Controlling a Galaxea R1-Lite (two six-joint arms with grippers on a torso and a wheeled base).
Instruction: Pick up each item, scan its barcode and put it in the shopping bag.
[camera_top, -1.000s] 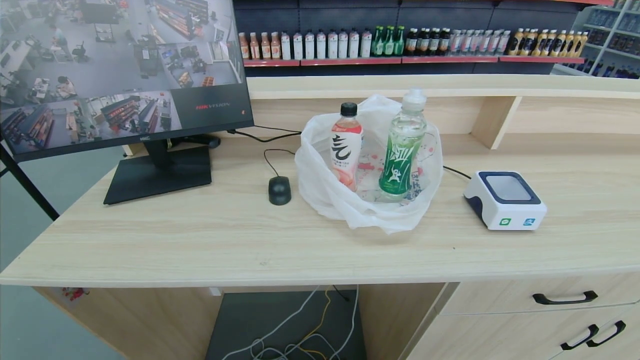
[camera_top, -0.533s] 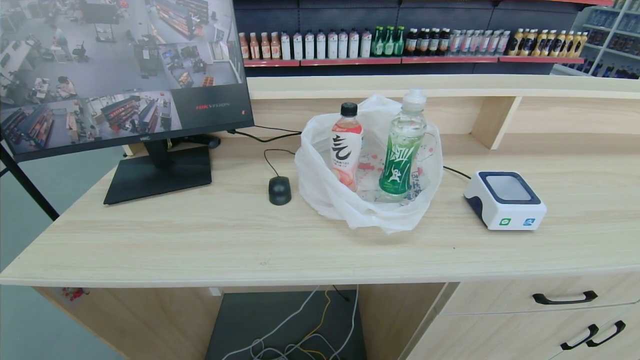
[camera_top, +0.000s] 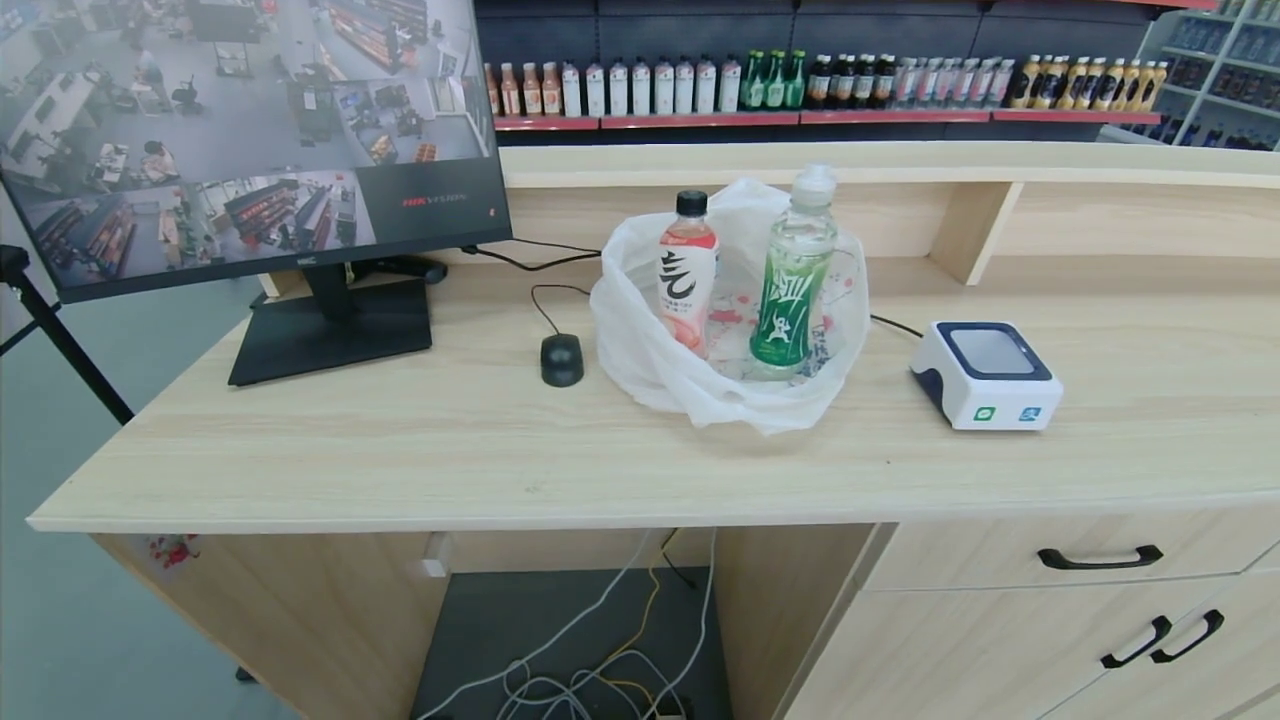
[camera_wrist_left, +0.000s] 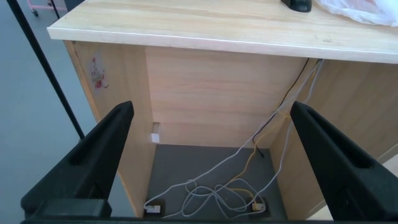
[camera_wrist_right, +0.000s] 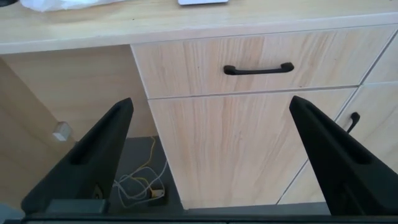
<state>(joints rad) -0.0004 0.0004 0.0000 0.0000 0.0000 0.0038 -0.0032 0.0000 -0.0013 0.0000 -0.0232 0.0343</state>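
The left pincer (camera_wrist_left: 211, 112) gapes wide, its two dark wedge-shaped fingers (camera_wrist_left: 87, 168) holding nothing. Ahead of it lies the open bay under the counter (camera_wrist_left: 186, 25), where thin white and yellow cables (camera_wrist_left: 211, 190) coil on the floor. The right pincer (camera_wrist_right: 211, 102) is spread just as wide and just as empty, facing a pale wood-grain drawer (camera_wrist_right: 180, 65) with a slim black handle (camera_wrist_right: 258, 69). Well apart from both pincers, farther on and up on the counter's smooth light-wood top, sits the shopping bag (camera_top: 720, 400), thin white crinkled plastic, mouth open. Upright inside it are a clear pink-labelled bottle (camera_top: 686, 285) with a black cap and a taller green-labelled bottle (camera_top: 790, 290). Beside the bag, on the right pincer's side, is the boxy white scanner (camera_top: 985, 375) with its dark glass top. On the left pincer's side lies a rounded black mouse (camera_top: 561, 359).
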